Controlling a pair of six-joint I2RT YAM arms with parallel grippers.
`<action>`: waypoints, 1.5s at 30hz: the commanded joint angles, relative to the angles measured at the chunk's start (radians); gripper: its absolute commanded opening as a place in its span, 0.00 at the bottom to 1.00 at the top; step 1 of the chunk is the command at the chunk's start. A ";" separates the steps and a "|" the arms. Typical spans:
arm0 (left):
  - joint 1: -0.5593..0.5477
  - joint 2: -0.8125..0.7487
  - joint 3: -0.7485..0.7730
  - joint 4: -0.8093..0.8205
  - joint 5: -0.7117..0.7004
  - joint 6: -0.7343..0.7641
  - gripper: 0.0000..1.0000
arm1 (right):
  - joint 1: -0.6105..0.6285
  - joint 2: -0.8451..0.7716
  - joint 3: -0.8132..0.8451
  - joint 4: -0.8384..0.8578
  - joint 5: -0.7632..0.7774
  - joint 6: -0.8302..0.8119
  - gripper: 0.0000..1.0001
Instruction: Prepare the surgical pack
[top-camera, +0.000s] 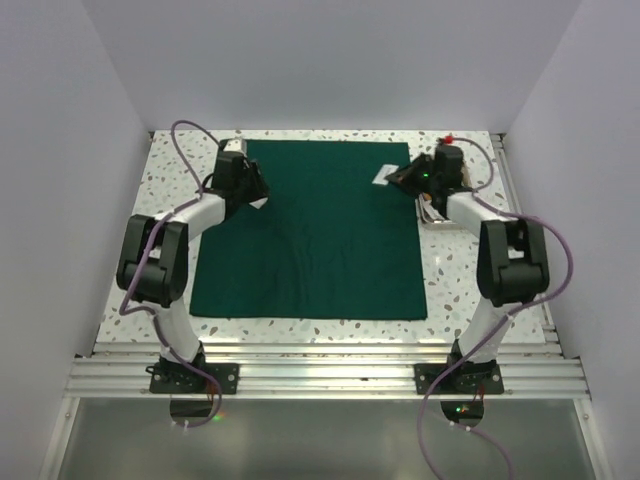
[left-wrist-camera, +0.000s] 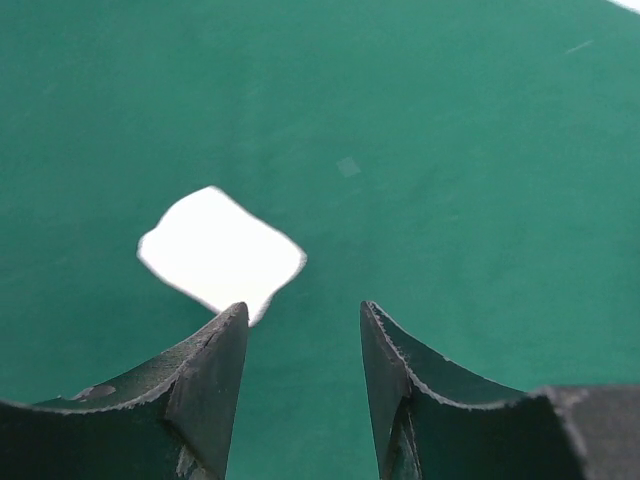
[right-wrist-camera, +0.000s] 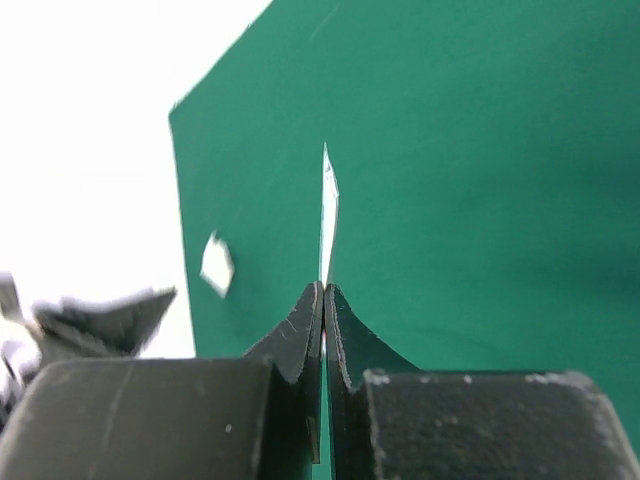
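Beyond a strip of speckled tabletop (top-camera: 460, 280) in front of the arm bases, the dark green drape (top-camera: 320, 250) begins. It is spread flat and fills the middle of the surface up to the far edge. Both hands are over its far half. The left hand (left-wrist-camera: 303, 325) hangs low over the drape near its left edge, fingers spread apart with nothing between them. A white gauze pad (left-wrist-camera: 220, 250) lies flat on the cloth just ahead of one fingertip, its near corner beside that tip; whether the two touch cannot be told. Across the drape, near its far right corner, the right hand (right-wrist-camera: 323, 300) has its fingers pressed together, pinching a second gauze pad (right-wrist-camera: 328, 200) that stands edge-on above the cloth.
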 joint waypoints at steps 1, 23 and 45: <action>0.001 0.068 0.063 -0.108 -0.101 0.081 0.52 | -0.103 -0.122 -0.109 0.005 0.118 -0.018 0.00; -0.063 0.174 0.236 -0.220 -0.295 0.199 0.51 | -0.271 -0.203 -0.206 -0.134 0.370 -0.075 0.42; -0.101 0.335 0.385 -0.330 -0.305 0.212 0.26 | -0.268 -0.306 -0.264 -0.056 0.353 -0.092 0.49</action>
